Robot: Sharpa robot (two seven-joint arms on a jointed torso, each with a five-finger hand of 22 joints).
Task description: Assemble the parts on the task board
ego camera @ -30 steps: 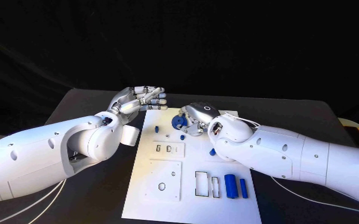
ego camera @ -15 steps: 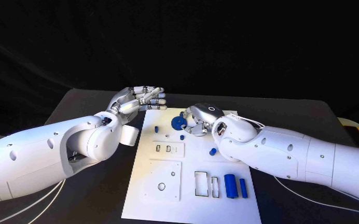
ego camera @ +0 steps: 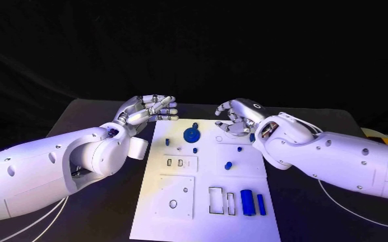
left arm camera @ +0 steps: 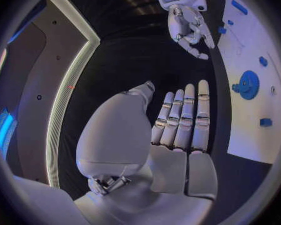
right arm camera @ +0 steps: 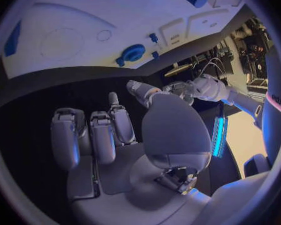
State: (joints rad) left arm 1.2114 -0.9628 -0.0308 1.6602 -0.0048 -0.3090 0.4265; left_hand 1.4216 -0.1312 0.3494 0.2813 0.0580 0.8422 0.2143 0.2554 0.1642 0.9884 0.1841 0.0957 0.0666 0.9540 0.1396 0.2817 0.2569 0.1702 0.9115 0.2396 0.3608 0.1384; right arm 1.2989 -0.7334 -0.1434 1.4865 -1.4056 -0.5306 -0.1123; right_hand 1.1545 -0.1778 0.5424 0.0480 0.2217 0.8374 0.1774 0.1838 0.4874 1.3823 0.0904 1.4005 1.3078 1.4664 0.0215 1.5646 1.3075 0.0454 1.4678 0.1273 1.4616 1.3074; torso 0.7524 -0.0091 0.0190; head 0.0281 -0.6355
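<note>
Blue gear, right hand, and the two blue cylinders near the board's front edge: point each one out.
blue gear (ego camera: 192, 136), head view, on its toothed disc.
right hand (ego camera: 236, 116), head view, on the back of the hand.
blue cylinders (ego camera: 247, 202), head view, on the thicker one's side.

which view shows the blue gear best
The head view: the blue gear lies unobstructed on the task board, seen from above. The left wrist view shows it near the rim; the right wrist view shows it small and far.

task board (ego camera: 206, 197): white, flat mid-table | blue gear (ego camera: 192, 136): seated near far edge | blue cylinders (ego camera: 247, 201): lying near corner
</note>
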